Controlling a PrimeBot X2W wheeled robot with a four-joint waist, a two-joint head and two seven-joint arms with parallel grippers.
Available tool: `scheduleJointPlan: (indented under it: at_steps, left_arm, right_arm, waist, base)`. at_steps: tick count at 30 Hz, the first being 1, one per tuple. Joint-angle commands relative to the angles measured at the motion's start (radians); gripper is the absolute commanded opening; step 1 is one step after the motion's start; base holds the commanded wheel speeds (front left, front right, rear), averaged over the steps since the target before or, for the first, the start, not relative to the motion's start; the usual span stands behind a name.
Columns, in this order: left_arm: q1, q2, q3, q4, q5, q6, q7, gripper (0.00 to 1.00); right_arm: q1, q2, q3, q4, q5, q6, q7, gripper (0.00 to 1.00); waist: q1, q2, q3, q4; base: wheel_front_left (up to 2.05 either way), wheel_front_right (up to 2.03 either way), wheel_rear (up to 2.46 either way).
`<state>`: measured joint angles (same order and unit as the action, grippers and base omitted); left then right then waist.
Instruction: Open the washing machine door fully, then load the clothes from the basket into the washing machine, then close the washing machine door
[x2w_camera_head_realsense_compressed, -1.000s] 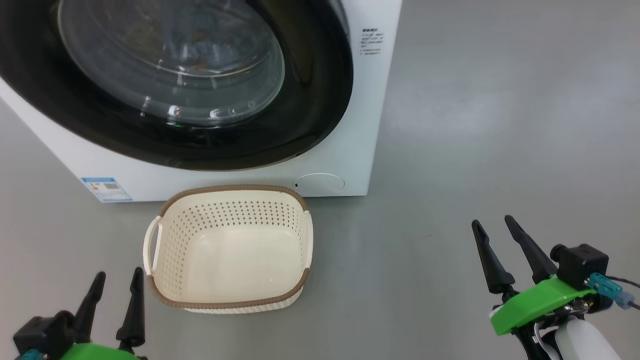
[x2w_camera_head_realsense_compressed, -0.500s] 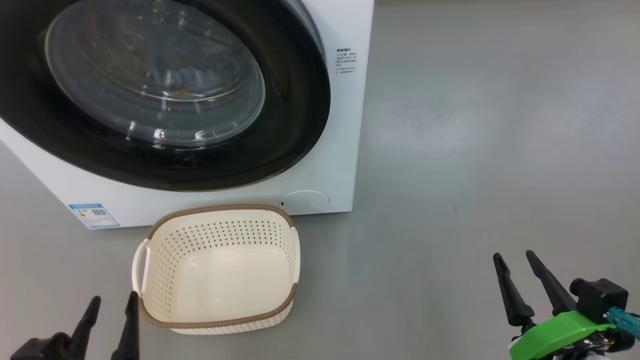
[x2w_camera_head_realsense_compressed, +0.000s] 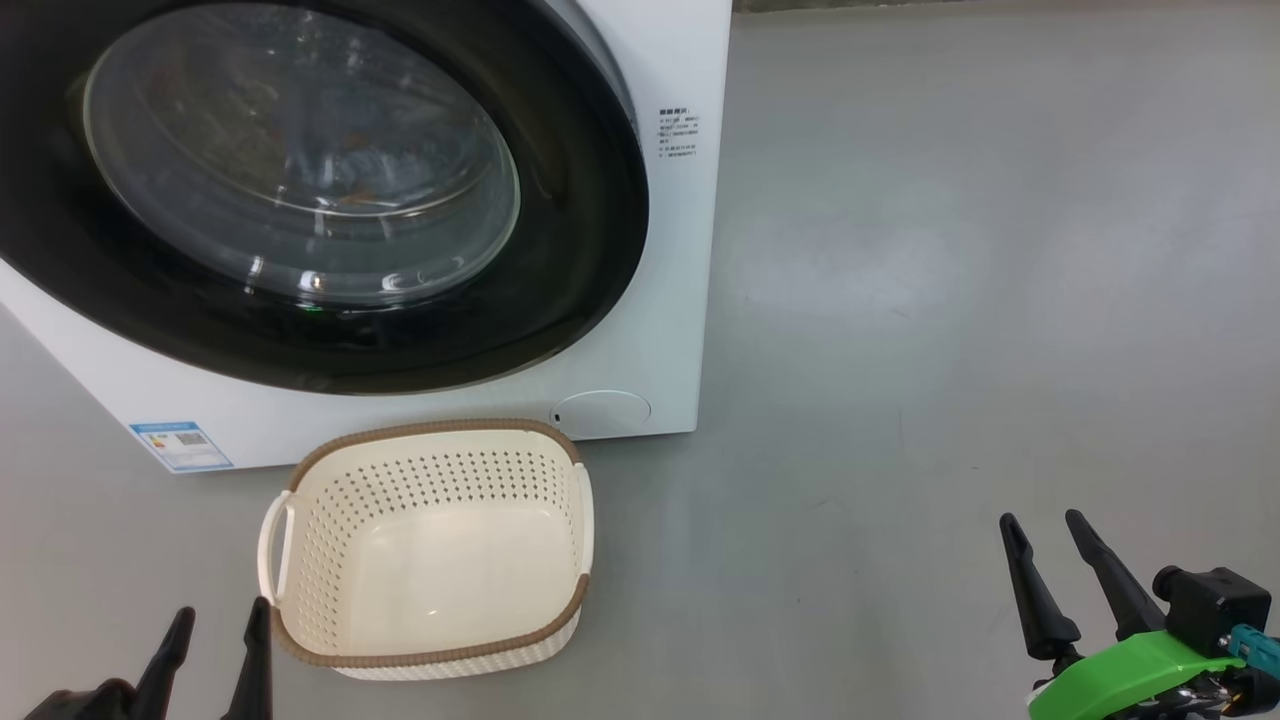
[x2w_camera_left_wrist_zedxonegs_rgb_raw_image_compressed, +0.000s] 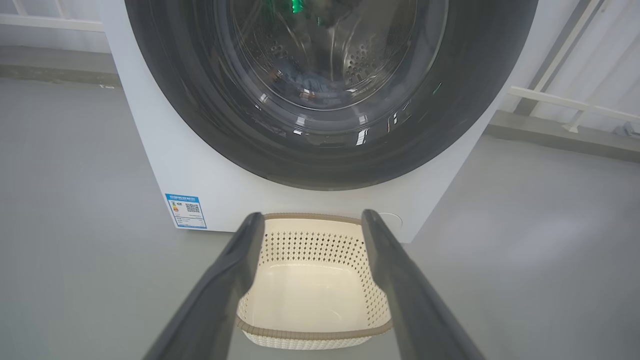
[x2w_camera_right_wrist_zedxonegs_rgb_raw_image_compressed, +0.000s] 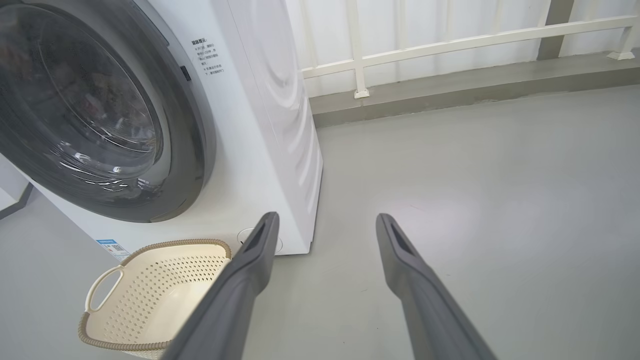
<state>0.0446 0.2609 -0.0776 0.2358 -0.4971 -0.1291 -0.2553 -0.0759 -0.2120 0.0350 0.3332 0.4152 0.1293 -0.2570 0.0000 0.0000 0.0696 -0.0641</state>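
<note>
The washing machine (x2w_camera_head_realsense_compressed: 680, 250) stands at the upper left, and the washing machine door (x2w_camera_head_realsense_compressed: 585, 220) lies shut against its front. Through the glass bowl, blurred blue and orange-brown clothes (x2w_camera_left_wrist_zedxonegs_rgb_raw_image_compressed: 307, 82) show inside the drum. The basket (x2w_camera_head_realsense_compressed: 430, 432) sits on the floor just in front of the machine with nothing in it. My left gripper (x2w_camera_head_realsense_compressed: 222, 608) is open at the basket's near left corner, apart from it. Out on the floor to the right, my right gripper (x2w_camera_head_realsense_compressed: 1041, 518) is open too. The left wrist view frames the basket (x2w_camera_left_wrist_zedxonegs_rgb_raw_image_compressed: 310, 240) between that gripper's fingers (x2w_camera_left_wrist_zedxonegs_rgb_raw_image_compressed: 235, 280).
A blue label sticker (x2w_camera_head_realsense_compressed: 180, 445) and a round white flap (x2w_camera_head_realsense_compressed: 602, 412) mark the machine's lower front. Bare grey floor (x2w_camera_head_realsense_compressed: 950, 300) spreads to the machine's right. A white railing (x2w_camera_right_wrist_zedxonegs_rgb_raw_image_compressed: 450, 45) on a raised kerb runs behind.
The head camera has shifted, so machine and basket sit lower and further left in the picture. Both grippers show lower in it, open as before.
</note>
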Motion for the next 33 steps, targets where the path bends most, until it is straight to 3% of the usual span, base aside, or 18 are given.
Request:
scheduleJointPlan:
  at_steps: [1, 23, 24, 25, 30, 33]
  left_arm:
    - [-0.024, 0.029, 0.041, -0.024, 0.003, -0.002, -0.006, 1.00]
    - [-0.029, 0.022, 0.046, -0.027, 0.006, -0.002, -0.006, 1.00]
    - [-0.029, 0.021, 0.048, -0.027, 0.006, -0.002, -0.006, 0.00]
    - [0.000, -0.003, 0.006, 0.000, -0.001, 0.000, 0.000, 0.00]
    - [0.003, -0.061, -0.018, 0.055, 0.000, 0.000, 0.001, 0.00]
    - [0.001, -0.068, -0.015, 0.055, -0.024, 0.000, 0.008, 0.00]
  right_arm:
    - [0.010, -0.010, 0.016, -0.026, -0.003, 0.001, -0.005, 1.00]
    - [0.009, -0.009, 0.015, -0.029, -0.005, 0.001, -0.005, 1.00]
    - [0.009, -0.009, 0.015, -0.030, -0.005, 0.001, -0.005, 0.00]
    - [0.011, 0.004, -0.005, 0.000, 0.001, 0.000, 0.000, 0.00]
    - [0.028, 0.039, 0.001, 0.063, 0.000, 0.000, 0.001, 0.00]
    - [0.029, 0.043, -0.001, 0.061, 0.026, 0.000, 0.009, 0.00]
  waist:
    - [0.0000, 0.0000, 0.001, 0.000]
    - [0.0000, 0.0000, 0.004, 0.005]
    - [0.0000, 0.0000, 0.004, 0.005]
    - [0.0000, 0.0000, 0.004, 0.005]
    - [0.0000, 0.0000, 0.004, 0.005]
    - [0.0001, 0.0000, 0.003, 0.006]
  base:
    - [0.00, 0.00, 0.00]
    - [0.00, 0.00, 0.00]
    - [0.00, 0.00, 0.00]
    - [0.00, 0.00, 0.00]
    - [0.00, 0.00, 0.00]
    - [0.00, 0.00, 0.00]
